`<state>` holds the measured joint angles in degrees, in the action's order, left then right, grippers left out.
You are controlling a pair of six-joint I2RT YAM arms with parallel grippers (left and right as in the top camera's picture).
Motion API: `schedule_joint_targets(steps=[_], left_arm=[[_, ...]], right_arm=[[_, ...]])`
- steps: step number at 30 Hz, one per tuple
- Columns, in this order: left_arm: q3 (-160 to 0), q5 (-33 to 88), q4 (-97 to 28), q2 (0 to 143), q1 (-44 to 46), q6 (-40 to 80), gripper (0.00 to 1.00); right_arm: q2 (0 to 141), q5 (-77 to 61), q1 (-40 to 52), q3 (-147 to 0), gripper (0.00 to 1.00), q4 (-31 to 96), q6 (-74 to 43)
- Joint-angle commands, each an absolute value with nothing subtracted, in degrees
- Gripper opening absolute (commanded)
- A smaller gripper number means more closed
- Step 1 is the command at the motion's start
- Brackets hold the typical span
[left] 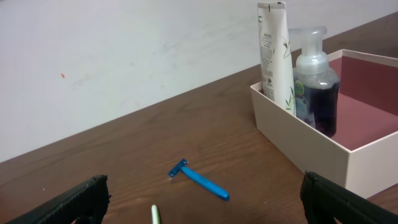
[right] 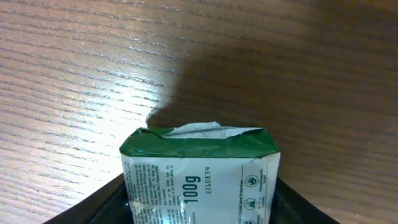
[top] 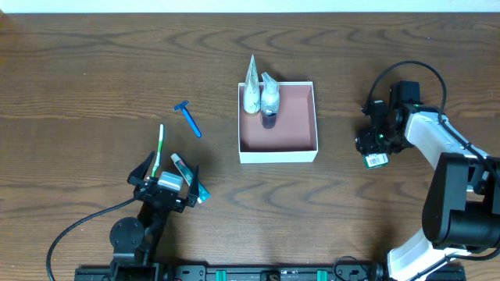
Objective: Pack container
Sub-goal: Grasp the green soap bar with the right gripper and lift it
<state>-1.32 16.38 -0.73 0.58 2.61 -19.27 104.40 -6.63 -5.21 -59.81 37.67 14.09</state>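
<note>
- Packing is under way but, by the look of it, less than half done: a tall white tube (left: 275, 56) and a pump bottle (left: 316, 87) of dark liquid stand upright inside the container (top: 278, 155), pressed into its far left corner and touching each other
- Four items lie outside it: a blue razor (top: 187, 119) on the table (top: 94, 70) to the left of the box, a green-and-white toothbrush (top: 159, 147) and a small tube (top: 186, 173) near the left arm, and a green-and-white packet (right: 199, 174) marked 100g on the right
- The right gripper (top: 375, 147), well to the right of the box, is closing its fingers around the packet but has not yet gripped it; whether the packet is clear of the wood cannot be told
- The left gripper (top: 166, 181) hangs spread wide and holds nothing, with the toothbrush tip showing between its fingers in the wrist view
- The container sits at the middle of the table, between the two arms: a square, shallow, open-topped box with thin white walls and a pinkish-brown floor, most of it bare, leaving ample room for what remains
</note>
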Motion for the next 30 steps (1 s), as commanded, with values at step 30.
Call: schedule_joint_targets(steps=[30], left_arm=[[-0.2,17.3,-2.6,0.3,2.3,-18.8,0.98]], right_arm=[[104.7,-42.5,-4.8,-72.9,0.41,43.5,2.0]])
